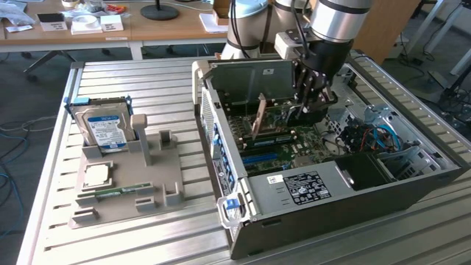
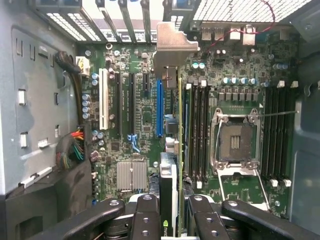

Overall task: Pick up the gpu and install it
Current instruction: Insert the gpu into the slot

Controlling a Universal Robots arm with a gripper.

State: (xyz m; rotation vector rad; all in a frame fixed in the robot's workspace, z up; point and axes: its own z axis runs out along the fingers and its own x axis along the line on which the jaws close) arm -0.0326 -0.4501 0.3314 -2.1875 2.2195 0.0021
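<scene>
The gpu (image 2: 178, 150) is seen edge-on in the wrist view, a thin card with its silver end bracket (image 2: 172, 42) toward the case's rear slot openings. My gripper (image 2: 172, 222) is shut on it, one finger (image 2: 145, 220) on each side. The card hangs over the motherboard (image 2: 130, 145), between the blue expansion slot (image 2: 159, 107) and the black memory slots (image 2: 197, 130); whether it touches a slot I cannot tell. In the exterior view my gripper (image 1: 312, 102) reaches down into the open computer case (image 1: 331, 182), with the gpu (image 1: 283, 113) held upright under it.
An empty processor socket (image 2: 235, 140) lies beside the memory slots. Cable bundles (image 2: 75, 145) run along one case wall. On the exterior view's left a grey holder (image 1: 140, 182) carries a blue-labelled hard drive (image 1: 103, 130), a processor chip (image 1: 97, 175) and a green memory stick (image 1: 118, 191).
</scene>
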